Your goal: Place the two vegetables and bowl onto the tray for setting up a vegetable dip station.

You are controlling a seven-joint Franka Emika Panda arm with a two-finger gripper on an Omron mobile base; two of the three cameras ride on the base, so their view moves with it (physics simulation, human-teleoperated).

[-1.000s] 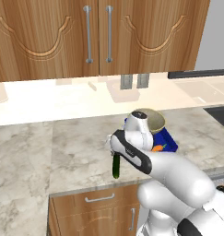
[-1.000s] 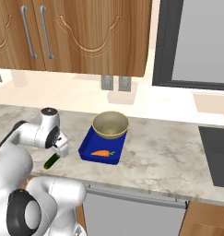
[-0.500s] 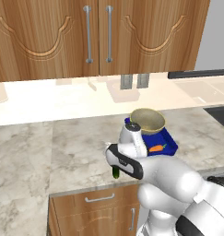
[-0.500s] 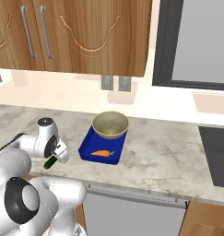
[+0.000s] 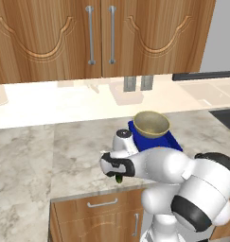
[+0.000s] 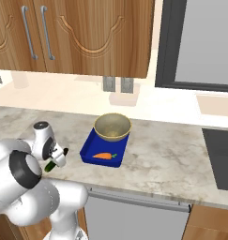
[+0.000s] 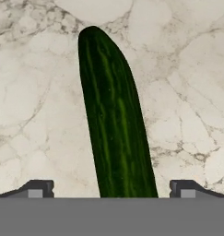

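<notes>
Change from a second ago: the end effector [image 6: 59,155] has come lower toward the worktop [image 6: 171,159]; less of the cucumber [image 7: 117,124] shows below the hand in the base views than before. The tray, bowl and carrot sit as they did.
End effector: low over the front part of the worktop, left of the tray [image 6: 89,152]. In the hand view its fingertips [image 7: 38,188] stand wide apart, one on each side of the cucumber, with marble showing between each tip and the green skin, so it is spread open and not clamped.
Cucumber: lies on the marble directly under the hand, well apart from the tray. In the left base view only its dark green end [image 5: 119,178] peeks out beneath the wrist; in the right base view a short green piece [image 6: 50,166] shows by the arm.
Cucumber axis: in the hand view its long axis runs from between the fingertips up and slightly left, ending in a rounded tip at the far end; it bows gently.
Tray contents: the bowl [image 6: 112,126] sits on the far end of the tray, upright; the carrot [image 6: 103,155] lies on the near end, lengthwise across the tray, leafy end toward the right.
</notes>
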